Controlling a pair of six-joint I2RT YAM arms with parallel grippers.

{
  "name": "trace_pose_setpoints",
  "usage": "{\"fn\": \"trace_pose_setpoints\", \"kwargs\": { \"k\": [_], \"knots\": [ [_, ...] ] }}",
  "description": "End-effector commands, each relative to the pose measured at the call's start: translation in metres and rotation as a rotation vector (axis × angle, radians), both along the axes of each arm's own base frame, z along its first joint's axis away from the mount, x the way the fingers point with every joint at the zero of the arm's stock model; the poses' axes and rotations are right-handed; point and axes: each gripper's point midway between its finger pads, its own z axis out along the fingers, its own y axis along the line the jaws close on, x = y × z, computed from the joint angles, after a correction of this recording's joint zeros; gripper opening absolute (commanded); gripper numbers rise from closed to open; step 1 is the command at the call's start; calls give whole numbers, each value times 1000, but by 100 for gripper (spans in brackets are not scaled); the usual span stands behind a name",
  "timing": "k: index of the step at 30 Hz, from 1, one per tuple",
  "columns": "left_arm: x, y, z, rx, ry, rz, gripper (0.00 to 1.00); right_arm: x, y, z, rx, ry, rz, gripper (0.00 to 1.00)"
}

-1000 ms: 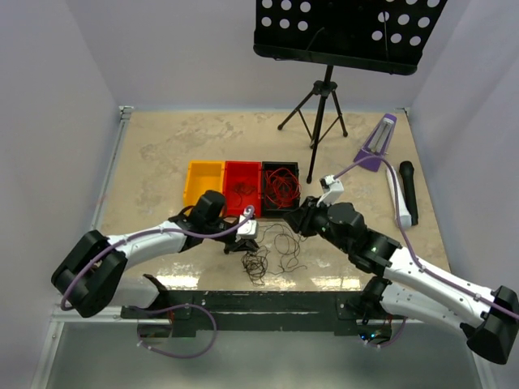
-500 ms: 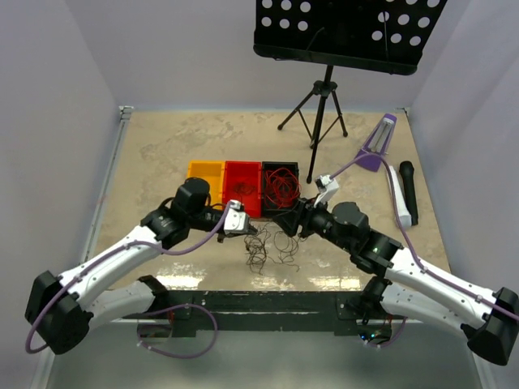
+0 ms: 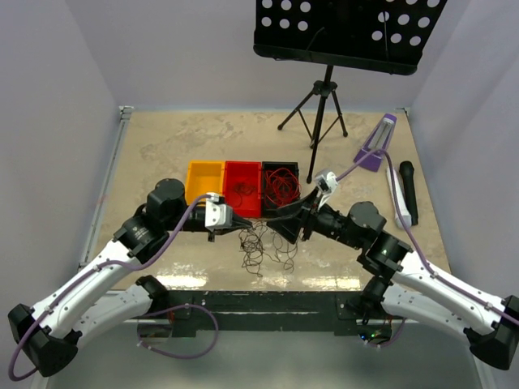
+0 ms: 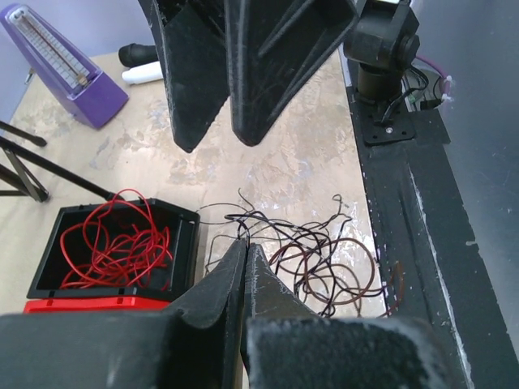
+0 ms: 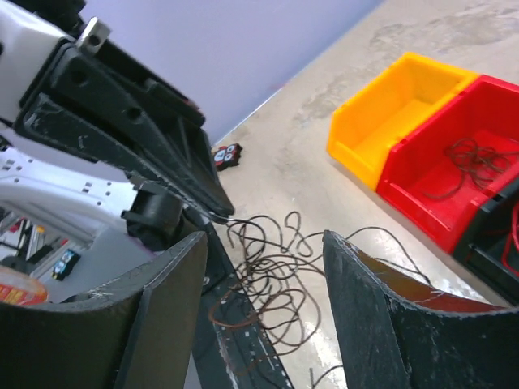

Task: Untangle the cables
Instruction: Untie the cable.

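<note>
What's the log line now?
left fingers: shut on thin dark-brown wire | right fingers: open near dark wire tangle | thin red wires: in black bin

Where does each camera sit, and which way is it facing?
Top external: fixed above and behind the robot, looking down on the table; whole left arm and right arm show, left gripper facing right gripper over the dark cables.
Left wrist: faces rightward along the near edge; own shut fingers at bottom, black bin left.
Right wrist: faces leftward; own open fingers frame the dark cables, yellow bin and red bin at upper right.
Shared: both wrist views show the dark cables and the opposite gripper.
</note>
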Motion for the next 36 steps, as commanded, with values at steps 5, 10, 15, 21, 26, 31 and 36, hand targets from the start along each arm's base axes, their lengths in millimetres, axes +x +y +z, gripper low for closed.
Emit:
{"fn": "trace_pose_setpoints", "kwargs": {
  "k": [5,10,15,21,26,31,36],
  "knots": [
    [4,-3,31,-55,-22,20,0,-11,13,25,11,-122,105,61],
    [3,-3,34,-63,-32,20,0,-8,23,19,-9,-122,124,55],
    [3,-3,38,-72,-37,19,0,1,29,19,-10,-118,99,50],
    [2,-4,40,-84,-27,13,0,12,37,22,-11,-115,23,41],
    [0,-6,45,-105,-17,7,0,14,49,19,-39,-113,-26,34],
    [-1,-6,50,-117,-11,4,0,21,54,15,-83,-110,-100,16],
    [-2,-5,51,-122,-16,3,0,33,41,15,-105,-98,-226,13]
  ]
}}
